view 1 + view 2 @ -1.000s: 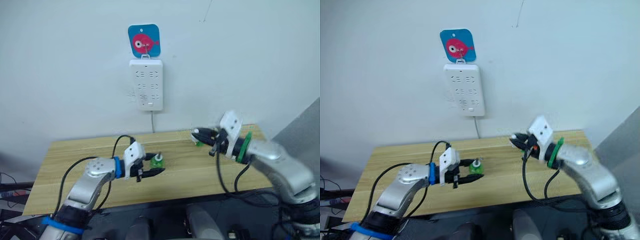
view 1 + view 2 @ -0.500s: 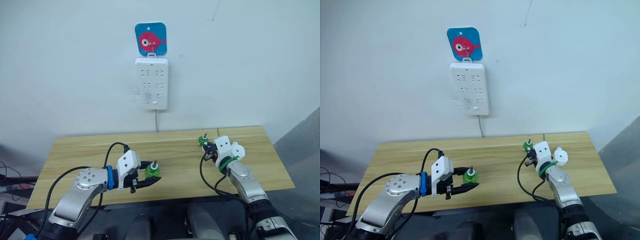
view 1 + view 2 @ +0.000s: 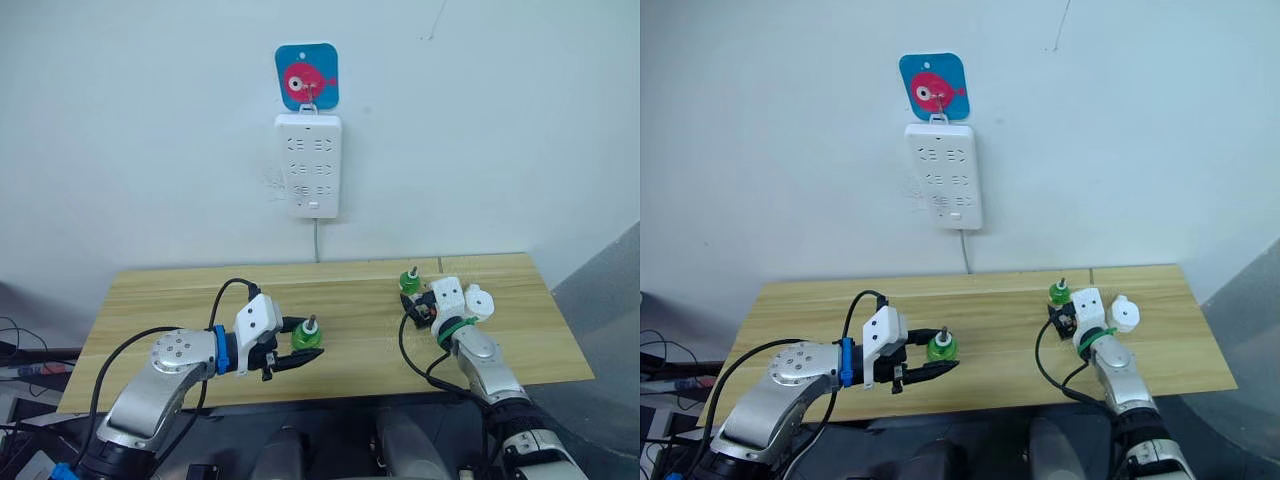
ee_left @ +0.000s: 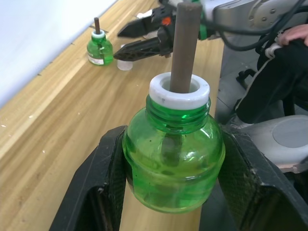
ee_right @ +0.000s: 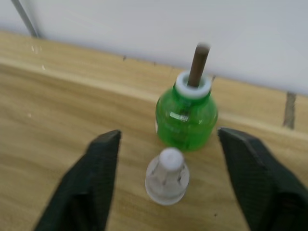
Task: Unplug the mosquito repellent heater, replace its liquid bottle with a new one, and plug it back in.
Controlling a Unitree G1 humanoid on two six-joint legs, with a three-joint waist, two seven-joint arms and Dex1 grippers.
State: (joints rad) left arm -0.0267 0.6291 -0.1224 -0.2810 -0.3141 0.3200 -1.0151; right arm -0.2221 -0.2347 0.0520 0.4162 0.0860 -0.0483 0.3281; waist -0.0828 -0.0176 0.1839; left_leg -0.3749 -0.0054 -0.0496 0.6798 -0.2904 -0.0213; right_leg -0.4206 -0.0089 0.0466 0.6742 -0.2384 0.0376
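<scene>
I see the right gripper (image 5: 163, 185) has dropped to the table (image 3: 150, 290) since a second ago. Head view: heater (image 3: 480, 303) at its 3 o'clock. Left wrist: left gripper (image 4: 171, 192) clamps a green bottle (image 4: 173, 163). Right wrist: fingers spread wide around a clear cap (image 5: 166, 177); second bottle (image 5: 186, 115) at 12, near the wall edge.

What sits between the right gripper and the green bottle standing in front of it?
A small clear cap lies on the table just short of the green bottle, in line with the open jaws of the right gripper.
</scene>
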